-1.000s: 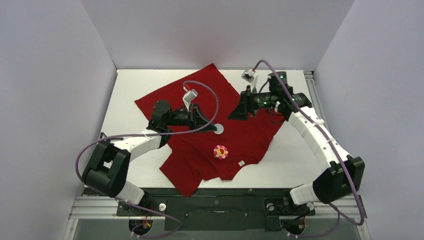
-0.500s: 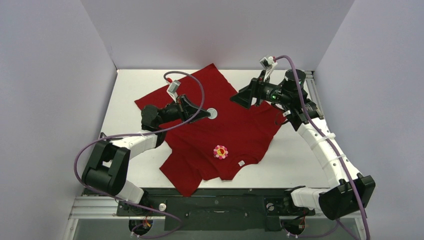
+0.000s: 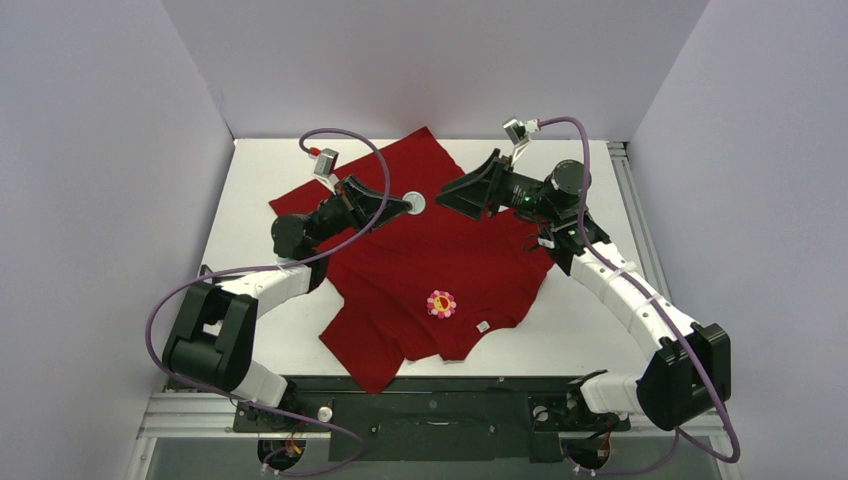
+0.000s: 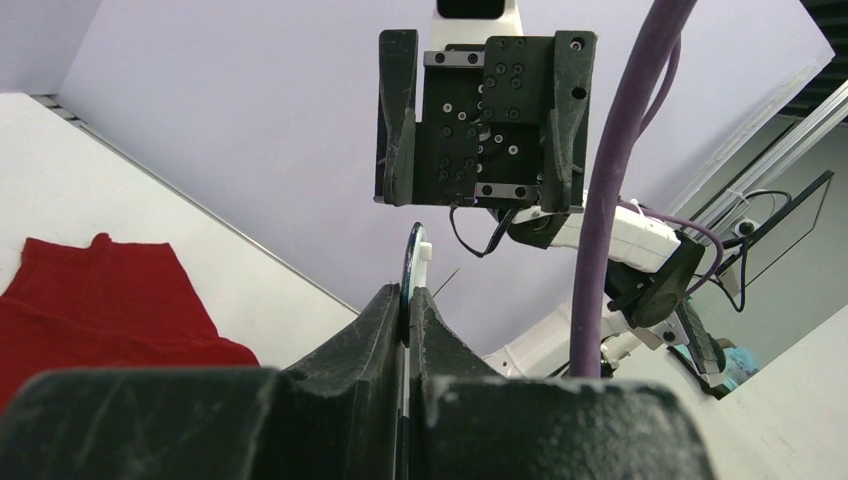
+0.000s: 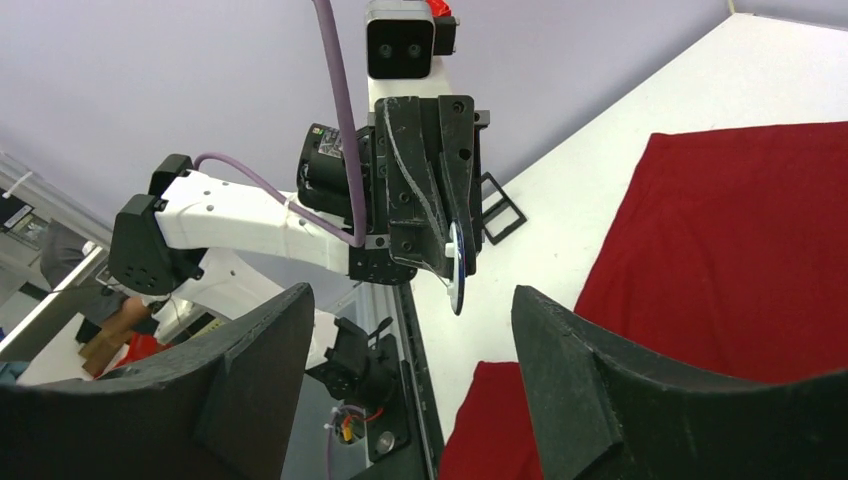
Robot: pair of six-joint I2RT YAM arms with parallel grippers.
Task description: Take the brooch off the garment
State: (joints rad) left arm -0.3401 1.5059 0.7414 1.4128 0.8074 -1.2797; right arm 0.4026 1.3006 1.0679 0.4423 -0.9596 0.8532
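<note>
Desk [image 3: 250, 190]: white, walled on the left, far and right sides. Both your arms are bolted at the near edge.

Garment [image 3: 480, 255]: dark-red T-shirt lying rumpled and skewed across the middle of the desk. One corner points to the far edge; a folded part reaches the near edge, left of centre.

Left arm: it runs from the near-left corner out over the shirt's left part. Your left claw [image 3: 404, 206] is raised above the cloth toward the far edge, fingers pressed together on a small round disc [image 3: 415, 201]. The left wrist view shows that disc edge-on, pinched between the fingertips [image 4: 385, 310].

Right arm: it comes from the near-right corner and bends back over the shirt's far-right part. Your right claw [image 3: 450, 198] points at the left claw, jaws spread wide with nothing between them. It is near the disc but not touching it. The right wrist view looks straight at the disc, framed by the two parted fingers [image 5: 560, 360].

Brooch [image 3: 441, 303]: pink petals, yellow centre. It sits flat on the shirt toward the near edge, about mid-width of the desk, well apart from both claws.

Neck tag [image 3: 482, 326]: small, white, just beside the brooch on its near-right.
</note>
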